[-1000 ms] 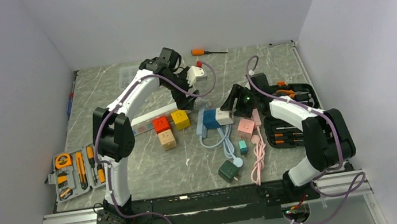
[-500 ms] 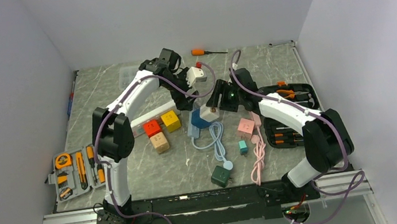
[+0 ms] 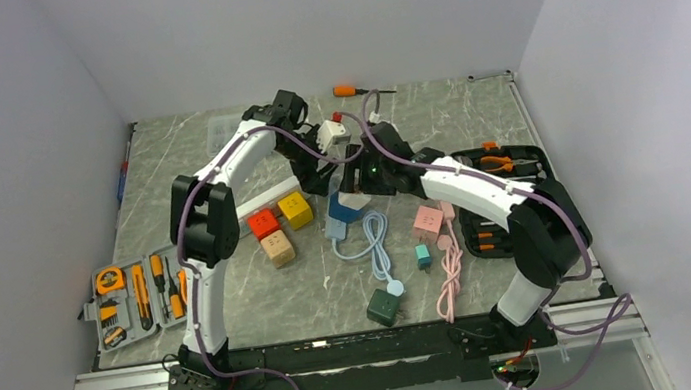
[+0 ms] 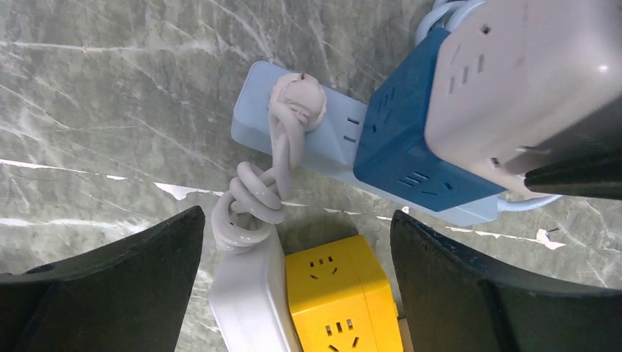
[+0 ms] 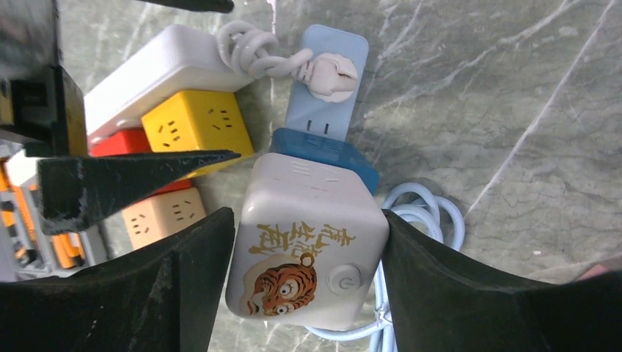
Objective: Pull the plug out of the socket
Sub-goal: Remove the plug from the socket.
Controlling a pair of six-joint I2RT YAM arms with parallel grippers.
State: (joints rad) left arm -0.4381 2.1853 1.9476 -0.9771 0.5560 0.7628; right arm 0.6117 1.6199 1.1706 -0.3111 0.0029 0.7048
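Left wrist view looks straight down on the round white plug (image 4: 297, 103), which sits in one end of a light-blue power strip (image 4: 253, 125) lying flat on the marble table (image 4: 110, 88). Its coiled white cable (image 4: 249, 198) runs down to a white power strip (image 4: 246, 308) beside a yellow cube (image 4: 341, 297).

The left gripper (image 4: 297, 220) hangs above with its jaws spread wide and nothing between them. The plug and its cable lie roughly in the gap, which looks like a line-up for descending onto the plug.

At the strip's other end a dark blue cube (image 4: 400, 147) is plugged in, with a white tiger-print cube (image 5: 308, 249) stacked on it. The right gripper (image 5: 306, 220) is closed on that white cube, one finger against each side. The likely reason is bracing: holding the stack should keep the light strip from lifting or sliding when the plug is pulled.

The plug seems fully seated, though from directly overhead it is hard to be sure. The pull itself appears not to have begun.

The next move probably calls for the left fingers to drop around the plug body, not the cable, since a grip on the coils would only stretch them.
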